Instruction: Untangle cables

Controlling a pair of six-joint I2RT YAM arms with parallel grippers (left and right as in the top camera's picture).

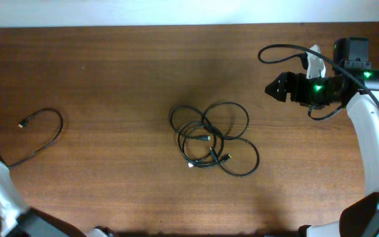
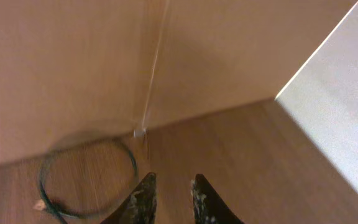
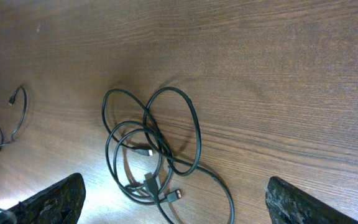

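Note:
A tangle of black cables [image 1: 212,138] lies in overlapping loops at the table's middle, with connector ends near its lower part. It also shows in the right wrist view [image 3: 151,149]. A single black cable [image 1: 41,135] lies apart at the far left, and its loop shows in the left wrist view [image 2: 86,177]. My right gripper [image 1: 275,87] hovers to the upper right of the tangle; its fingers [image 3: 178,202] are wide open and empty. My left gripper [image 2: 171,186] has a narrow gap between its fingers, holds nothing, and is moving high above the table.
A pale wall [image 2: 73,62] and a white panel [image 2: 340,93] rise close to the left gripper. The right arm's own black cable [image 1: 281,49] loops above the table at the back right. Bare wood [image 1: 110,72] surrounds the tangle.

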